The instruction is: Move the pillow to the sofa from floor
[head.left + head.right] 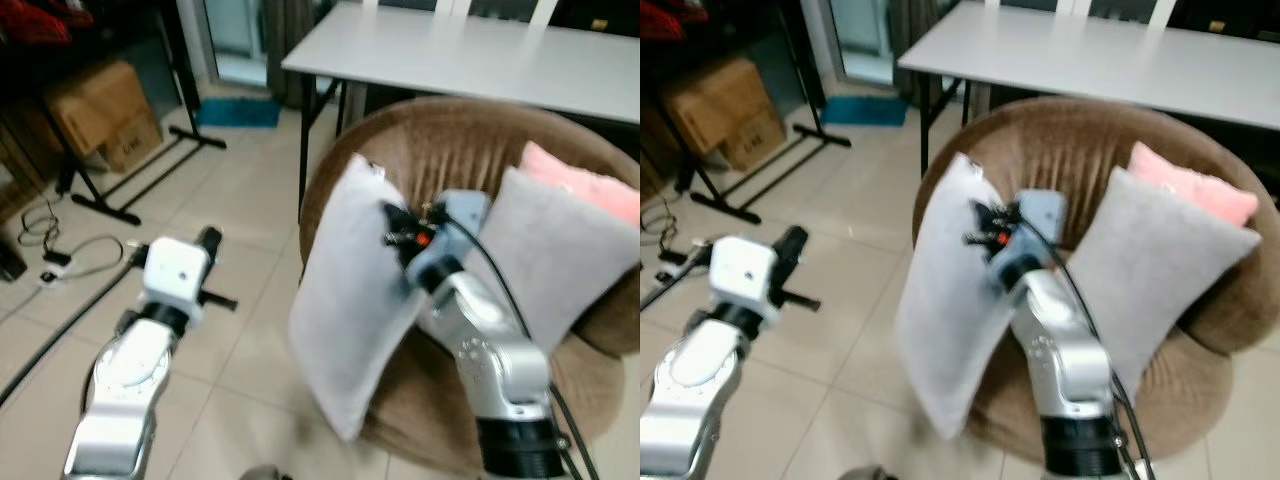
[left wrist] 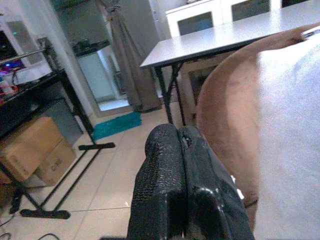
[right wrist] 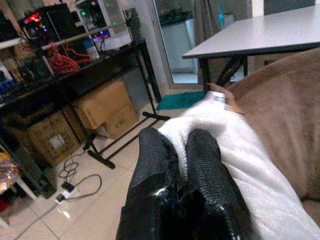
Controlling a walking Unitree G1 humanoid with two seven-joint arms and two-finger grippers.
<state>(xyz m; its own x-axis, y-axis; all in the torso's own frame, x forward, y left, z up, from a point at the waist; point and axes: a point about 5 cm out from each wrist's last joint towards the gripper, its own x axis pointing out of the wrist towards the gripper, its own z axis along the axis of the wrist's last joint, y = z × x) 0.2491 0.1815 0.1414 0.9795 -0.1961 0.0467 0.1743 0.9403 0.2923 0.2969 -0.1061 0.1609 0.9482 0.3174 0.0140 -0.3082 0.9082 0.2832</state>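
Left eye view: the white pillow (image 1: 350, 310) is seen held off the floor, hanging upright against the front rim of the brown sofa (image 1: 450, 150), w/ its lower corner below the seat edge. The right gripper (image 1: 398, 235) is pressed into the pillow's upper edge. A grey cushion (image 1: 555, 255) and a pink cushion (image 1: 590, 185) are already leaned on the backrest. The left gripper (image 1: 208, 240) is held out over the tiled floor (image 1: 250, 200), apart from the pillow.

Right eye view: the same layout is shown; a white table (image 1: 1110, 60) stands behind the sofa, a cardboard box (image 1: 725, 115) to the left.

Left wrist view: the left fingers (image 2: 165, 185) are pressed together w/ nothing between them; sofa and pillow lie just beside.

Right wrist view: the right fingers (image 3: 202, 165) are clamped on a fold of pillow fabric, sofa fabric beside it.

Judged step: pillow is lifted but not yet set down. It should be carried further in over the seat and raised enough that the low corner clears the rim, then leaned by the grey cushion before the pinch is released; a thin fold grip may slip if swung fast.
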